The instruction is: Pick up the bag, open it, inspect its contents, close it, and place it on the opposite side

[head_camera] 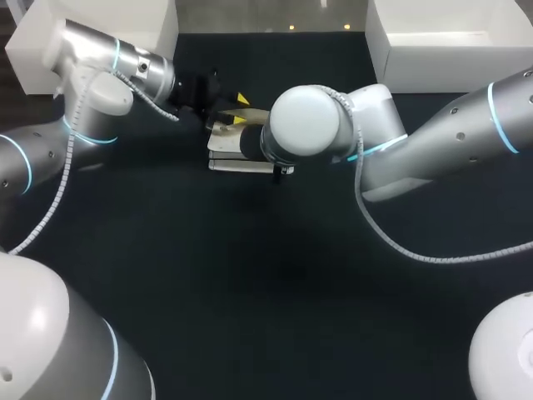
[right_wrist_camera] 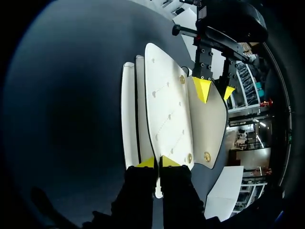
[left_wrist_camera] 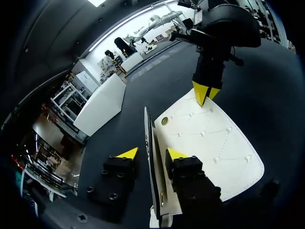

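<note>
The right gripper [right_wrist_camera: 157,163] has its jaws pressed together, pinching one end of the flat white leather bag with gold studs [right_wrist_camera: 167,114]. The bag lies near the far edge of the dark table [head_camera: 250,283]. At its other end, the left gripper [left_wrist_camera: 152,153] is spread wide around a thin upright edge, not squeezing.

Silver arms [head_camera: 450,125], cyan rings [head_camera: 498,117], yellow-tipped black tools [left_wrist_camera: 152,153].

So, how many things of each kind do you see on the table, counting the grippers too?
bag: 1
white boxes: 2
grippers, left gripper and right gripper: 2
Total: 5
</note>
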Robot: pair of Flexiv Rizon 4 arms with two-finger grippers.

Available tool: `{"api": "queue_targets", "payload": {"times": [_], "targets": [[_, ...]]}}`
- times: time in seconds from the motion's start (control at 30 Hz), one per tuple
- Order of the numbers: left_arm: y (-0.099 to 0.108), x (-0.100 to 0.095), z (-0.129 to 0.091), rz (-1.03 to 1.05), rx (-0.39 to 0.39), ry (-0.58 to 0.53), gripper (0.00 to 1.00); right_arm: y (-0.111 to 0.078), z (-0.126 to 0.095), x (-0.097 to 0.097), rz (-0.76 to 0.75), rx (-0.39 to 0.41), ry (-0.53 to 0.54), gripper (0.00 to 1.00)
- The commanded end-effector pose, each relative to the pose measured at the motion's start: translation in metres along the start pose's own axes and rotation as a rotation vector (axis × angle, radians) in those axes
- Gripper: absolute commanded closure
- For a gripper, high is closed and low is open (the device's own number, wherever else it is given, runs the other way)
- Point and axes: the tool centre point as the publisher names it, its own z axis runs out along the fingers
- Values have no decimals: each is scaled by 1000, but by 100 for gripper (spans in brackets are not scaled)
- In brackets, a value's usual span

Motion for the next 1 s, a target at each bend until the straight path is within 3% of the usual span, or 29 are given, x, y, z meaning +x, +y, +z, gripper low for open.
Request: {"api": "queue_targets", "payload": {"times": [0.03, 0.07, 0.63, 1.0], "targets": [[3, 0, -1, 4, 6, -4, 95, 1, 2, 1, 1, 1, -3, 100], [4, 0, -1, 9, 9, -7, 100, 1, 2, 1, 1, 1, -3, 100], [8, 44, 2, 86, 52, -38, 100, 1, 2, 1, 1, 1, -3, 100], [2, 58, 7, 128, -19, -43, 100, 1, 2, 1, 1, 1, -3, 100]]}}
